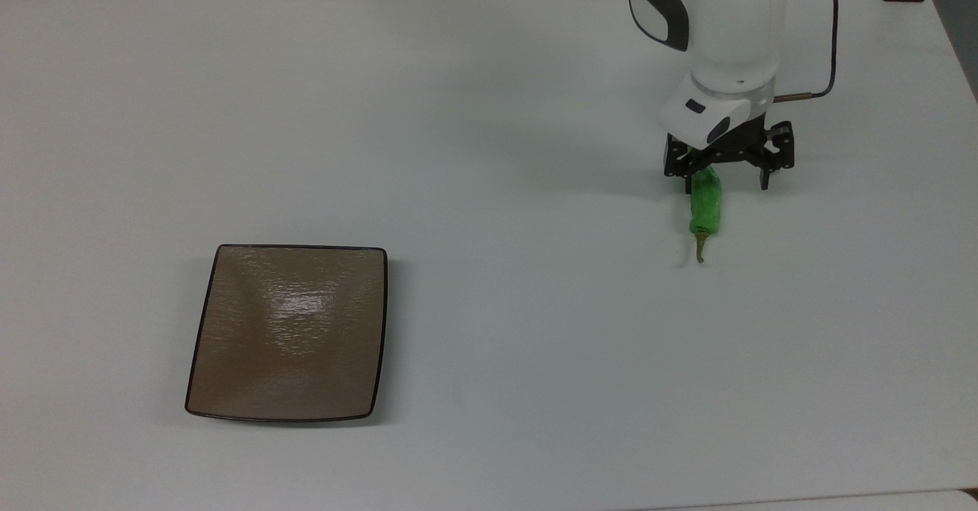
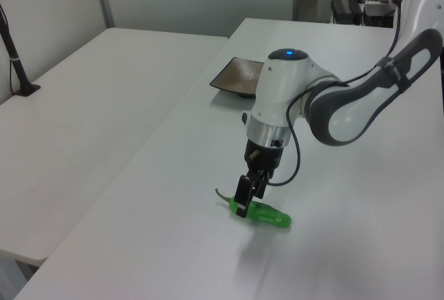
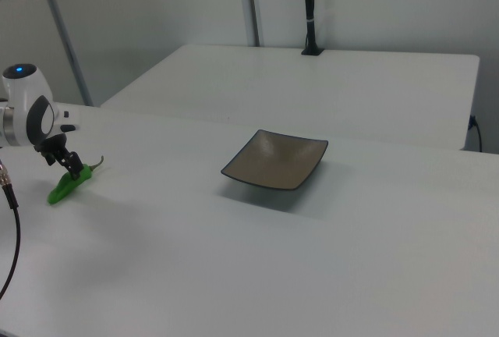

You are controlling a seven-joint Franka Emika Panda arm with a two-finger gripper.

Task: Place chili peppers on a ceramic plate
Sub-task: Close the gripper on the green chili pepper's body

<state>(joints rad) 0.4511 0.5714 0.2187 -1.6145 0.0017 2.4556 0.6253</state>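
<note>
Done: nothing placed; pepper (image 1: 705, 205) lies on the counter (image 1: 489, 190).
Claw (image 1: 728, 178): spread apart, straddling the pepper.
Left: grasp, carry to plate (image 1: 289, 333).

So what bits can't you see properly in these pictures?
- Chili pepper: its blunt end is hidden under the gripper in the top view.
- Whether the jaws touch it: too small to tell in the right view.
- Ceramic plate: the arm covers its near corner in the left view.
</note>
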